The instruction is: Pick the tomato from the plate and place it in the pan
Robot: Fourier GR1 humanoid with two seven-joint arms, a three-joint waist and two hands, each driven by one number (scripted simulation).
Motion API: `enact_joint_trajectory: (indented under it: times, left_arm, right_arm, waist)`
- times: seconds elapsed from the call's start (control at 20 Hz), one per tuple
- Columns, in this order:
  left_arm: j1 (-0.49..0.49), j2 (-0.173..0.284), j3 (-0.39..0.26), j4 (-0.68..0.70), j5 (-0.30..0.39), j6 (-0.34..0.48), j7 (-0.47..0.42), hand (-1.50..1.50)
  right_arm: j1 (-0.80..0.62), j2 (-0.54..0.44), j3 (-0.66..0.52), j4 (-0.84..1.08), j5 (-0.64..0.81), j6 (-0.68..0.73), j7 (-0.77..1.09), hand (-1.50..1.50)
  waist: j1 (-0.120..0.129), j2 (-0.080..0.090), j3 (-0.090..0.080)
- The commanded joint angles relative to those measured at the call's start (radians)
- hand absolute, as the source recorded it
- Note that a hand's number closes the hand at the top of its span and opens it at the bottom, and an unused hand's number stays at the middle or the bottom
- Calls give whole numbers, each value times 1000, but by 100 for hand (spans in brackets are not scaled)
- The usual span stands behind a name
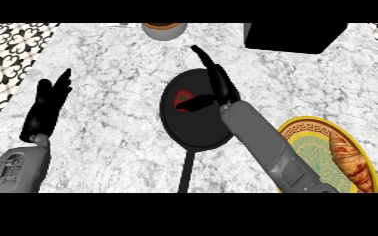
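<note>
Right hand (210,87) over round black pan (193,130) mid-tabletop, fingers straight, thumb by red tomato (180,99) lying inside, apparently released; left hand (48,105) rests open near left edge

Marble counter (111,130) bearing pan (193,130), plate (306,129), bowl (162,30).

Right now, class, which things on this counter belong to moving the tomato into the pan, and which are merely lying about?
Belonging to the job:
- tomato, red, in the pan
- pan, black, handle toward the lower edge
- plate, yellow-rimmed
- right hand, over the pan

Lying about:
- croissant on the plate
- bowl at the far edge
- black box, far right
- left hand, resting open
</note>
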Motion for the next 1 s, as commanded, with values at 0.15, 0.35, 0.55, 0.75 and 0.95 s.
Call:
enact_joint_trajectory:
  times: [0.15, 0.35, 0.55, 0.75, 0.95]
  left_arm:
    - [48, 18, 45, -26, 19, 10, 13, 0]
    - [43, 25, 54, 10, 8, 16, 4, 0]
    - [144, 14, 54, -53, 14, 11, -17, 0]
    - [101, 17, 54, -86, 17, 9, 30, 0]
    - [125, -1, 51, -79, 13, 15, -2, 0]
  right_arm:
    - [-113, -16, -144, 164, -67, 22, -38, -150]
    - [-41, -141, -195, 123, -96, 154, -126, -150]
    - [-20, -296, -232, 116, -114, 321, -121, -150]
    - [-28, -388, -274, 191, -112, 467, -180, -150]
    - [9, -498, -289, 193, -102, 601, -196, -150]
  waist:
    - [-66, -14, -2]
    - [-99, -20, -2]
    - [-101, -26, -2]
    - [-91, -20, -1]
    - [-95, -23, -2]
